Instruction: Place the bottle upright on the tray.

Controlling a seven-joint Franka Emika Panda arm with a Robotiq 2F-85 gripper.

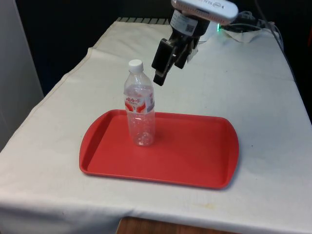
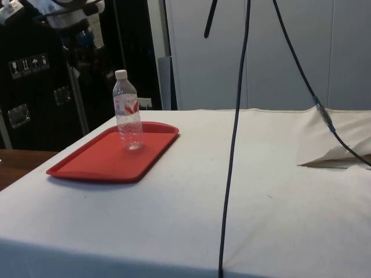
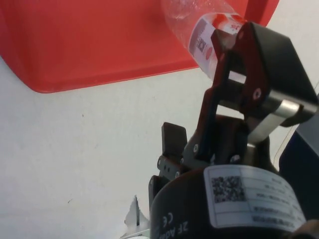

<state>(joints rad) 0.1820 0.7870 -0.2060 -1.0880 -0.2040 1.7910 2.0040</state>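
Bright even light, soft shadows, dark backdrop

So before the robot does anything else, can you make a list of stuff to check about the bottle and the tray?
1. Bottle standing upright: ok, in both the front and side views.
2. Bottle sits inside the red tray, not on its rim: ok.
3. White cap on top: ok.
4. Gripper let go of the bottle: ok, it hangs beside the cap with a gap between them in the front view.
5. Jaws open or shut: open.
6. Room to lift away without knocking the bottle: probably ok, but the gripper is close, so it should go straight up.
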